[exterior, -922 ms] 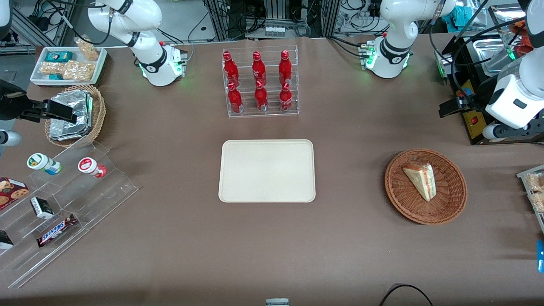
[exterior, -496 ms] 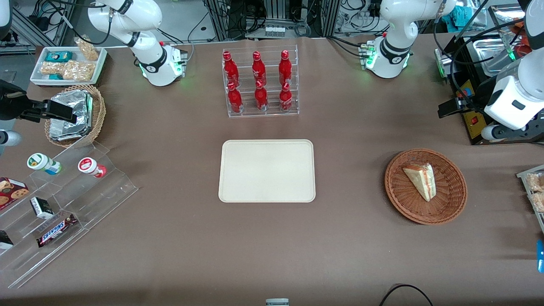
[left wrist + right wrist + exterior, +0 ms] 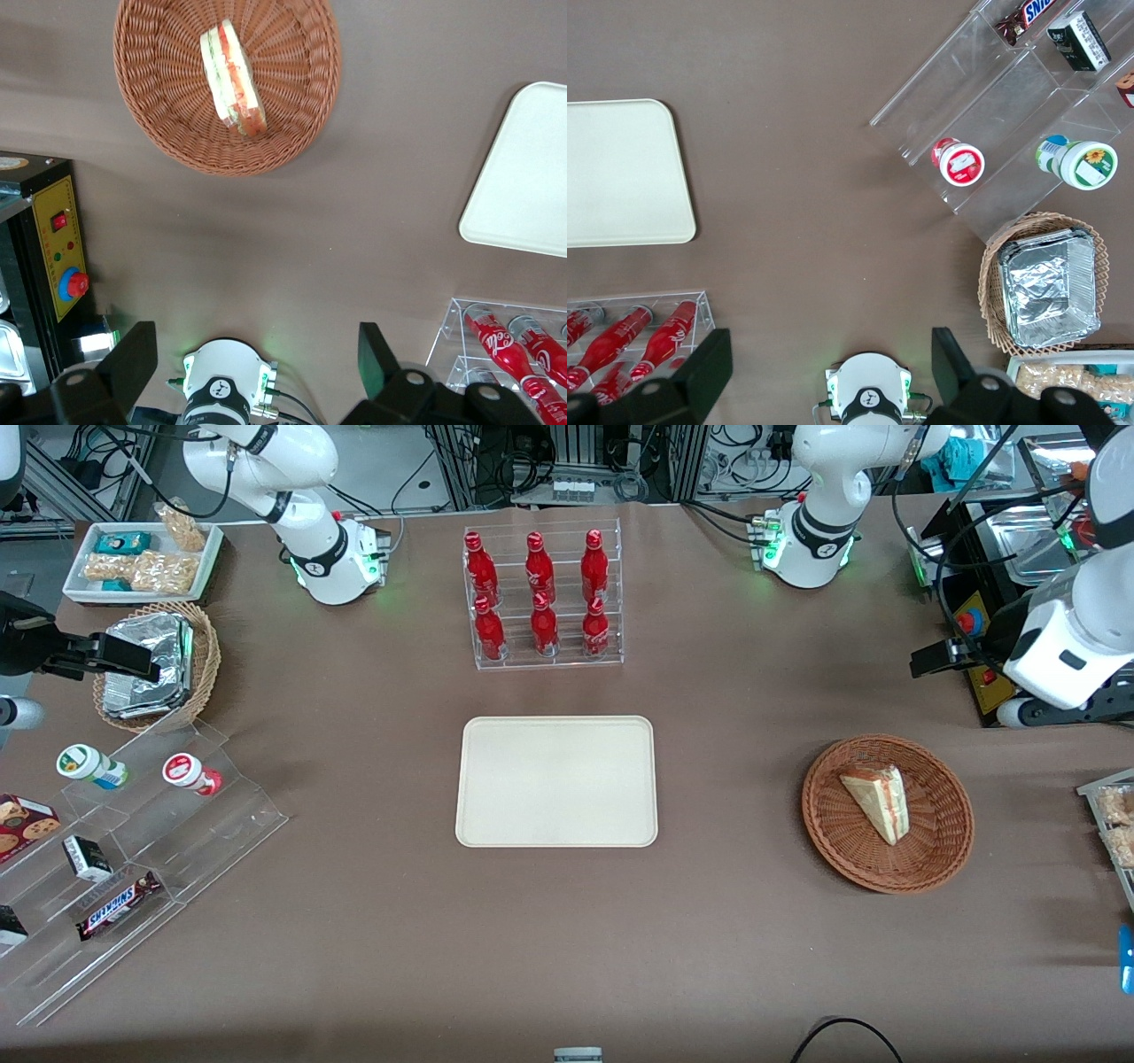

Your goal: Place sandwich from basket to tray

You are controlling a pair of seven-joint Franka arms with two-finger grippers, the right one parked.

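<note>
That small triangular white-bread sandwich [image 3: 875, 802] lying in the round reddish-brown wicker basket [image 3: 939, 850] near the surface's working-arm edge looks soft and squishy, so the gripper [image 3: 257, 365], fingers [image 3: 135, 361] spread wide well above it, should pinch the bread faces gently.

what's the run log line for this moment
gripper: open, high, farther than basket | sandwich: in basket | tray: bare | phase: approach
</note>
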